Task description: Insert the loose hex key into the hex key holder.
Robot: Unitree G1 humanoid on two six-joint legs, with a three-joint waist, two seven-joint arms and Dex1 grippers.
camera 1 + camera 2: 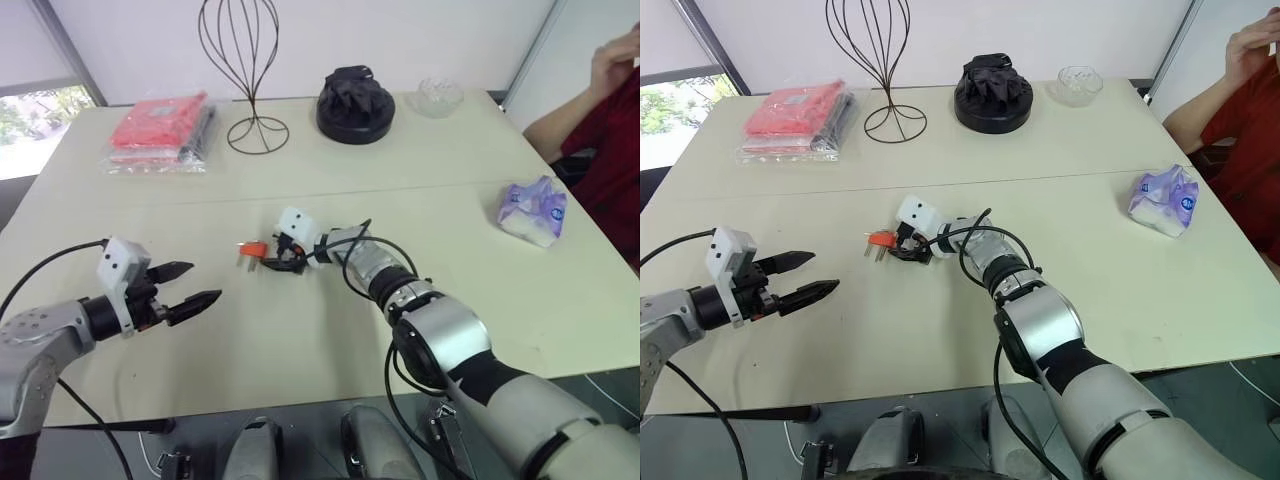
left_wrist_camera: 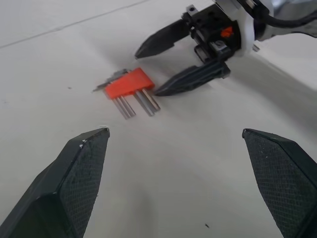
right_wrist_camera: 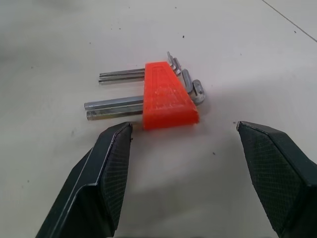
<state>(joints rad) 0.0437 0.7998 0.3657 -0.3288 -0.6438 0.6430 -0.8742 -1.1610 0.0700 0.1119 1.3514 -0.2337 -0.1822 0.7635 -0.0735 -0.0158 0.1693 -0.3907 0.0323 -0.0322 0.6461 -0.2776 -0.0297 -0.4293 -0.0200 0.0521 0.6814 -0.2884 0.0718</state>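
Note:
The hex key holder, a small orange-red block, lies flat on the table near its middle. Several metal keys sit in it, straight shafts out one side and bent ends out the other. I cannot tell the loose hex key apart from these; no key lies apart from the block. My right gripper is open just short of the holder, fingers either side of its near end, touching nothing. My left gripper hovers open and empty to the left of the holder, pointing toward it.
At the back of the table stand a wire stand, a red packet in clear plastic, a black round object and a glass bowl. A tissue pack lies right. A person sits at the far right.

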